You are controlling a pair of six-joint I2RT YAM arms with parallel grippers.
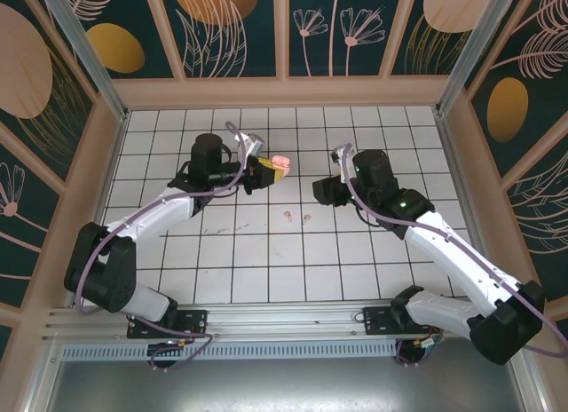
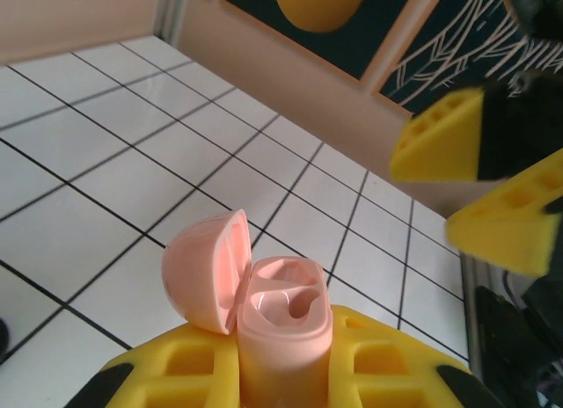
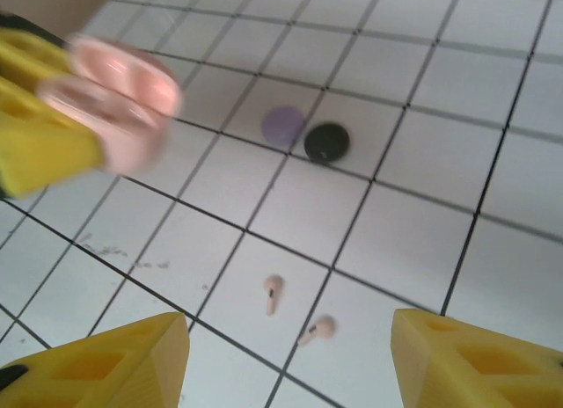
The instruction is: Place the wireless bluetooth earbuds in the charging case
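Left gripper (image 1: 263, 174): clamped on pink charging case (image 2: 283, 320), lid open.
Right gripper (image 3: 286, 338): jaws apart, holding nothing.
Pale pink earbuds (image 3: 273, 294): two, on tiles (image 3: 422, 223) below right gripper.
Lilac disc (image 3: 281, 125), black disc (image 3: 326, 142): blurred, possibly cases.

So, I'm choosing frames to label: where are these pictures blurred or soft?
Right wrist: the charging case is smeared, floor tiles soft, pale pink earbuds legible. Left wrist: that case sharp, right gripper out of focus. Top external: crisp, evenly lit.
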